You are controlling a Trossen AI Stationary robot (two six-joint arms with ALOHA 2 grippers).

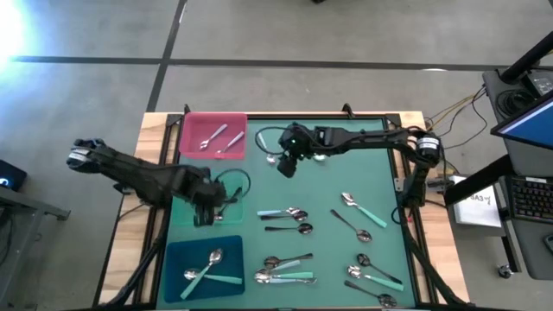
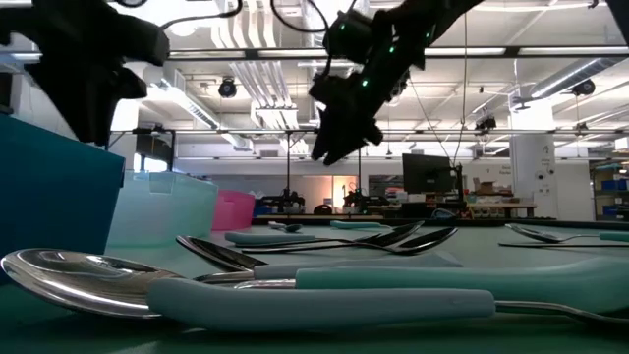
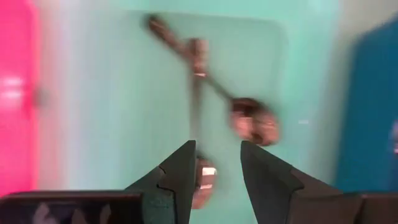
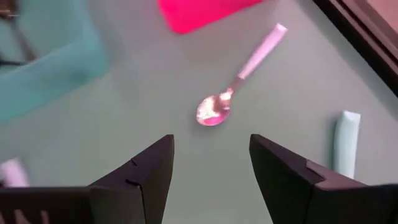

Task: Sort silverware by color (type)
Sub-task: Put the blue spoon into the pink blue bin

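Note:
Silverware lies scattered on the green mat (image 1: pixel 328 246): spoons with silver, black and mint-teal handles. The pink tray (image 1: pixel 194 128) holds two silver spoons (image 1: pixel 220 138). The blue tray (image 1: pixel 177 259) holds teal-handled spoons (image 1: pixel 207 268). My left gripper (image 1: pixel 206 216) hangs open, pointing down over the mint tray (image 3: pixel 112 93), where dark-handled spoons (image 3: pixel 249 118) lie on the floor. My right gripper (image 1: pixel 285 168) stands open above a pale-handled spoon (image 4: pixel 217 111) on the mat near the pink tray (image 4: pixel 199 12).
The three trays stand in a column along the mat's left side. Loose spoons fill the mat's middle and near right (image 1: pixel 367 272). A teal handle (image 4: pixel 345 143) lies close to the right gripper. In the low view a large teal-handled spoon (image 2: pixel 246 285) lies nearest the camera.

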